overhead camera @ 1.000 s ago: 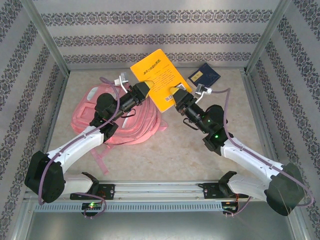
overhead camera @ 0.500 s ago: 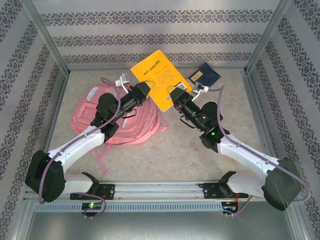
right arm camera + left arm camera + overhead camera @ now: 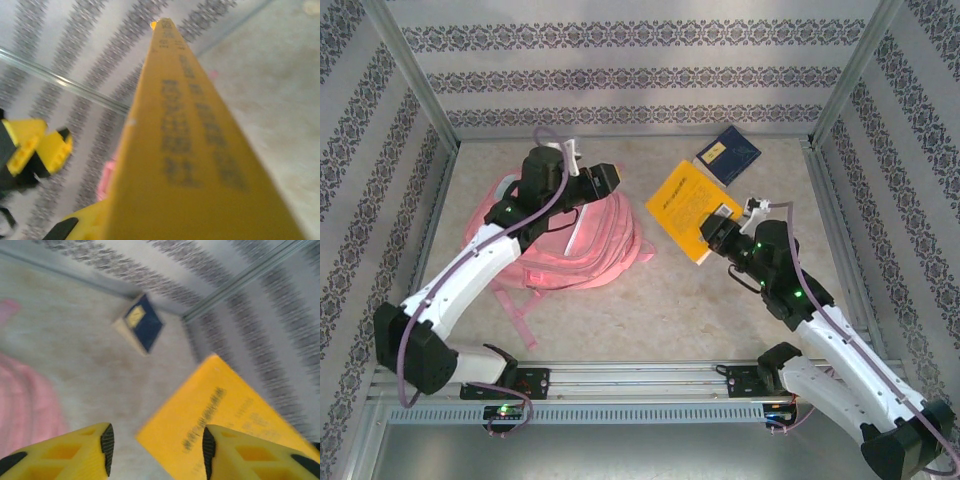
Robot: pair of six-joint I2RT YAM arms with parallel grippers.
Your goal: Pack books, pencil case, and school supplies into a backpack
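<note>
Your right tool [image 3: 717, 232] is clamped on the near edge of the thin yellow-orange softcover book [image 3: 686, 205] and holds it tilted over the pale worktop [image 3: 670, 300], at about 2 o'clock from the centre. In the right wrist view that book [image 3: 195, 150] runs edge-on away from the tool. Your left tool [image 3: 604, 178] hangs with its jaws apart and nothing between them, above the 12 o'clock edge of the large pink fabric backpack [image 3: 570, 240], which lies at 9 o'clock. The navy softcover book with a yellow label [image 3: 727, 155] lies flat at 1 o'clock, well apart from both tools.
</note>
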